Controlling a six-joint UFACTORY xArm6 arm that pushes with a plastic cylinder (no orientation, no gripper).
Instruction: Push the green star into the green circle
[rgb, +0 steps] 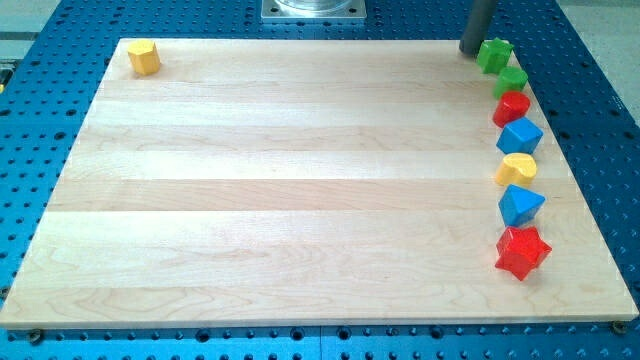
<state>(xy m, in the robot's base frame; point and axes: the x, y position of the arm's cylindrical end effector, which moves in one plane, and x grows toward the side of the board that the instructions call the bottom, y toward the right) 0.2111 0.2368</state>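
Observation:
The green star lies at the top right corner of the wooden board. The green circle lies just below and to the right of it, and the two look as if they touch. My tip rests on the board right at the star's left side, touching it or nearly so. The dark rod rises out of the view's top edge.
Below the green circle a column of blocks runs down the board's right edge: a red block, a blue block, a yellow block, a blue block and a red star. A yellow hexagon sits at the top left corner.

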